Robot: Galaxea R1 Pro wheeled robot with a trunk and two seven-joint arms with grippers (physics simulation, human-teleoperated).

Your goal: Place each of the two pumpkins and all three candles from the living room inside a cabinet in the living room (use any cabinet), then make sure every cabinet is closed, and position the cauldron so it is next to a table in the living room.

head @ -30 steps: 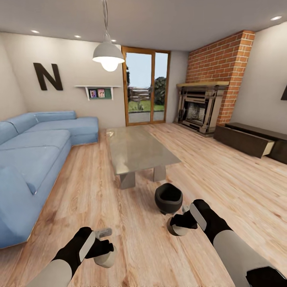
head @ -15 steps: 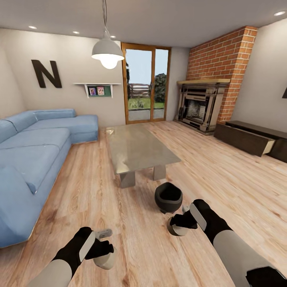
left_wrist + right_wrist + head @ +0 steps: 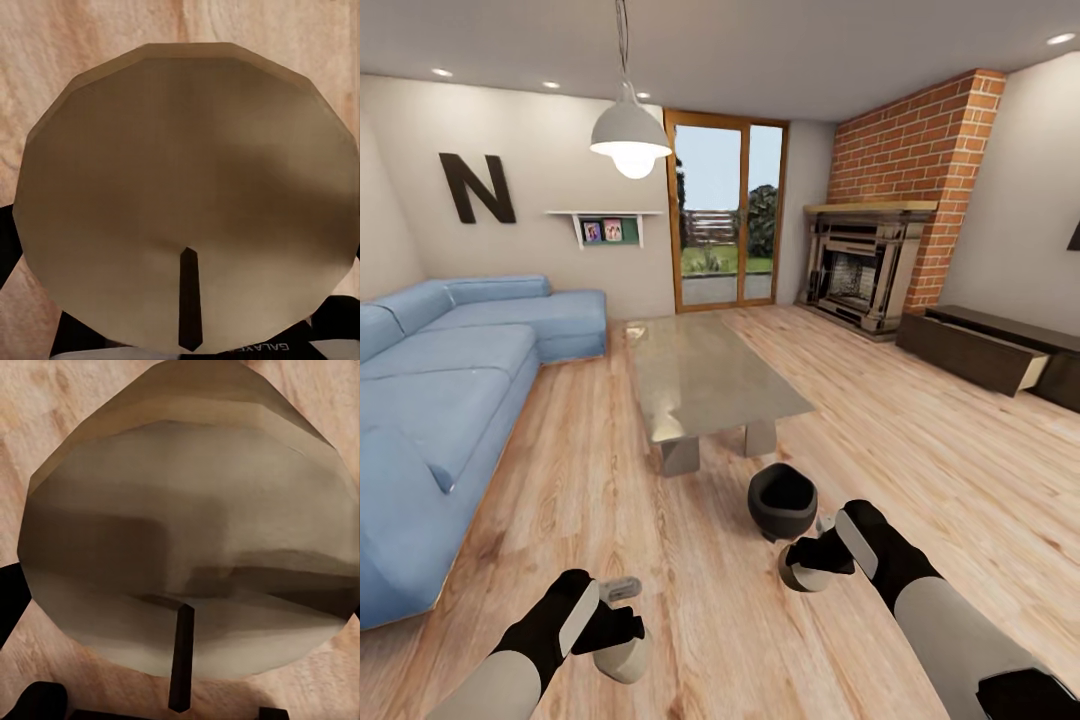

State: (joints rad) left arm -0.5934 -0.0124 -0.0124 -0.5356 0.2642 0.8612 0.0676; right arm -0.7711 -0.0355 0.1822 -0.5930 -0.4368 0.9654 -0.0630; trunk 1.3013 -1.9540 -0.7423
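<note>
Both arms low in the near foreground over the wood floor (image 3: 920,430), each carrying a candle.

- Left gripper (image 3: 618,628): closed around a tan candle (image 3: 622,652), held just above the floor at near left. In the left wrist view the candle's flat top (image 3: 187,202) sits close under the camera, dark wick (image 3: 190,300) visible.
- Right gripper (image 3: 812,560): clamped on a second candle (image 3: 800,576), near right. Right wrist view shows its faceted, rounded side (image 3: 187,532) with the wick (image 3: 180,667).
- Cauldron (image 3: 782,498): black, on the floor just beyond the right gripper and just in front of the near end of the glass table (image 3: 705,375). Apart from both, as far as I can tell.
- Cabinet (image 3: 985,355): low dark unit along the far right wall, one drawer (image 3: 1032,370) pulled out, pale inside. Well apart from the robot.
- Sofa (image 3: 450,400) runs along the left side.

Handling judgement: candles look stiff, light, squat; smooth waxy sides may slip, so a hold across the middle of the cylinder wall seems safest, wick clear of the pads. Being short, they should stand steadily if set down on the flat base. The cauldron likely handles heavier and bulkier; its wavy flared rim looks like the natural place to pinch, the round belly being too wide for the jaws.
</note>
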